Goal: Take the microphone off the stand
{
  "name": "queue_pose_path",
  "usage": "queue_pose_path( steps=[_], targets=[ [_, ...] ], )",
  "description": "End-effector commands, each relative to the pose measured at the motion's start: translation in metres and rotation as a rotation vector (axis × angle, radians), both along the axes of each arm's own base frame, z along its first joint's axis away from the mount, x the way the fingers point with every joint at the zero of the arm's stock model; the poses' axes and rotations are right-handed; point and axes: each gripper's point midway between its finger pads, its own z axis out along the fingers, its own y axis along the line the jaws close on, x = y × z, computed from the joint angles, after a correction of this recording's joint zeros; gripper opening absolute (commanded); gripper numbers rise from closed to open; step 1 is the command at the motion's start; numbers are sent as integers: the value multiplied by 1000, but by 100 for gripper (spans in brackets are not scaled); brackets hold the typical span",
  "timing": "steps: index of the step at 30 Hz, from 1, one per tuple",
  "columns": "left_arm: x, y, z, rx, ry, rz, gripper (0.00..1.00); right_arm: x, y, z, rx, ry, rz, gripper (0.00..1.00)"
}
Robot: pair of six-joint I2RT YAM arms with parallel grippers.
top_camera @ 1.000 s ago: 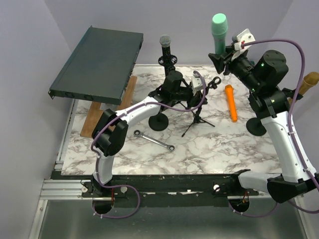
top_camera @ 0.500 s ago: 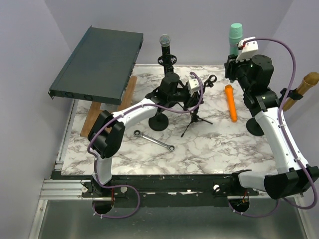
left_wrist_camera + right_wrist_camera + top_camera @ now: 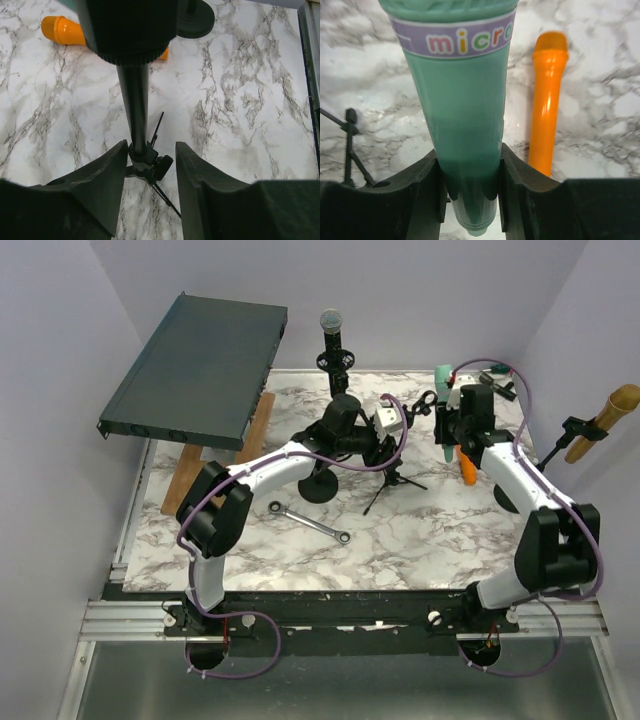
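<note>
My right gripper [image 3: 449, 427] [image 3: 469, 170] is shut on the handle of the green toy microphone [image 3: 443, 373] [image 3: 460, 100]. It holds the microphone low over the marble table, head pointing to the far edge, away from the stand. The small black tripod stand [image 3: 396, 480] [image 3: 136, 105] is upright mid-table with its clip [image 3: 426, 404] empty. My left gripper [image 3: 392, 462] [image 3: 150, 155] is open around the stand's stem just above the tripod hub, with a gap showing on the right side.
An orange microphone [image 3: 465, 465] [image 3: 547, 100] [image 3: 60, 30] lies just right of the green one. A black microphone [image 3: 331, 325] stands in a round-based stand [image 3: 318, 485]. A tan microphone [image 3: 612, 403] sits in the right-hand stand. A wrench [image 3: 310, 522] lies left of centre. A dark rack panel [image 3: 195, 370] leans at the far left.
The right arm swung down, bringing the green microphone from high up to just over the table beside the orange one. The left gripper's jaws opened off the stand's stem.
</note>
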Motion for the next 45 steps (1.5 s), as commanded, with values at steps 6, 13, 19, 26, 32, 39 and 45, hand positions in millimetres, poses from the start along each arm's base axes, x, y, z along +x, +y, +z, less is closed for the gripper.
queue_pose_path(
  steps=[6, 13, 19, 26, 32, 39, 45],
  targets=[
    [-7, 11, 4, 26, -4, 39, 60, 8, -7, -96, 51, 204, -19, 1],
    [-14, 17, 12, 26, -22, 32, 83, 7, -17, -138, 29, 294, -33, 1],
    [-19, 25, 25, 18, -50, 40, 98, 7, -25, -154, 8, 334, -43, 2],
    [-33, 36, 44, -7, -57, 41, 99, 10, -40, -163, -18, 358, -75, 12],
    [-49, 47, 59, -35, -51, 36, 99, 10, -47, -170, -45, 376, -88, 28],
    [-66, 58, 77, -71, -55, 26, 99, 6, -52, -175, -73, 384, -96, 38],
    [-77, 66, 89, -96, -63, 21, 99, 0, -54, -179, -89, 389, -105, 44]
  ],
)
